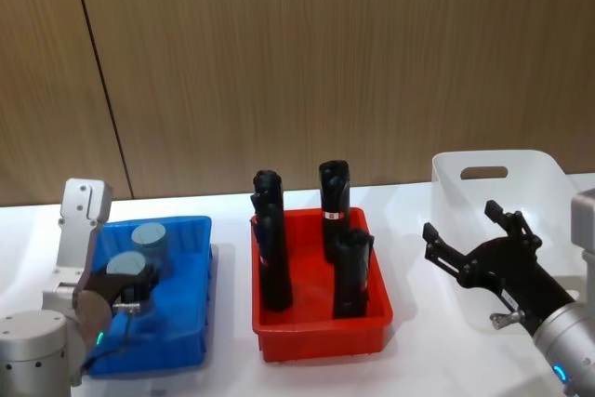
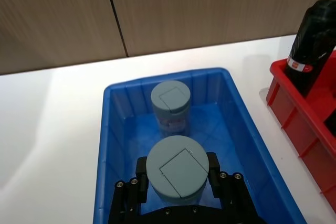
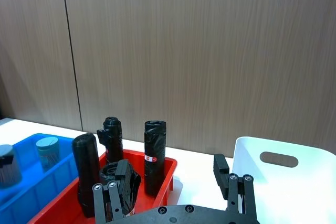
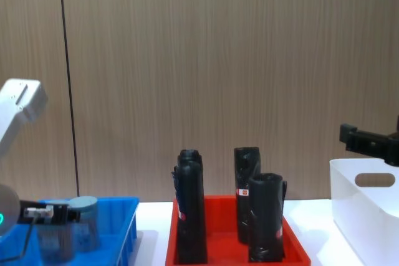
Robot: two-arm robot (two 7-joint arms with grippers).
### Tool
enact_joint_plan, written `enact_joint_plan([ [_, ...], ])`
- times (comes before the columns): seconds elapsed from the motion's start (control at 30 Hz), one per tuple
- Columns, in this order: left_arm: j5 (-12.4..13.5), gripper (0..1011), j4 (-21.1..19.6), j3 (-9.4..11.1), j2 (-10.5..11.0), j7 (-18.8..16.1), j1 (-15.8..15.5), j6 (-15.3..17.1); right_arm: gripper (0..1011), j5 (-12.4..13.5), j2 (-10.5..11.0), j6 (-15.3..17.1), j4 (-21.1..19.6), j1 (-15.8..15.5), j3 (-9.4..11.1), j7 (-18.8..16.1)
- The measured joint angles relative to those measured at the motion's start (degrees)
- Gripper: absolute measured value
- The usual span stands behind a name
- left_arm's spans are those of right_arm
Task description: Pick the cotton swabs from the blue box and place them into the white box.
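The white box lay far right, past a red tray of tall rolls. The left gripper clamped one cotton swabs tub inside the blue box, lower left; carried low, it might have toppled rolls. The right gripper gaped wide.

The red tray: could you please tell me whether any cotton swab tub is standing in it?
No; the red tray holds only upright black rolls.

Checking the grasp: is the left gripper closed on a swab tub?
Shut: the left gripper presses both sides of the near cotton swab tub in the blue box.
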State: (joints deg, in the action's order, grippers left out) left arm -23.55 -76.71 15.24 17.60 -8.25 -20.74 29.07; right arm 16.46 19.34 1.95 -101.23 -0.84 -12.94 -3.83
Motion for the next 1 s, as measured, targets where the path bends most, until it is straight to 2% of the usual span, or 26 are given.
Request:
enact_joint_plan([
  [0.3,1.07,669,-6.01,-0.25,1.3,0.92,2.43,-3.18,1002,0.0,0.0,0.0,0.0,0.0,0.0,0.0],
  [0.53,1.5,669,-10.45,-0.43,2.43,3.95,4.04,-5.21,1002,0.0,0.0,0.0,0.0,0.0,0.0,0.0],
  [0.9,1.21,669,-15.24,-0.57,3.75,10.9,5.24,-7.57,1002,0.0,0.0,0.0,0.0,0.0,0.0,0.0],
  [1.0,0.76,669,-16.29,-0.58,4.03,13.76,5.32,-8.06,1002,0.0,0.0,0.0,0.0,0.0,0.0,0.0],
])
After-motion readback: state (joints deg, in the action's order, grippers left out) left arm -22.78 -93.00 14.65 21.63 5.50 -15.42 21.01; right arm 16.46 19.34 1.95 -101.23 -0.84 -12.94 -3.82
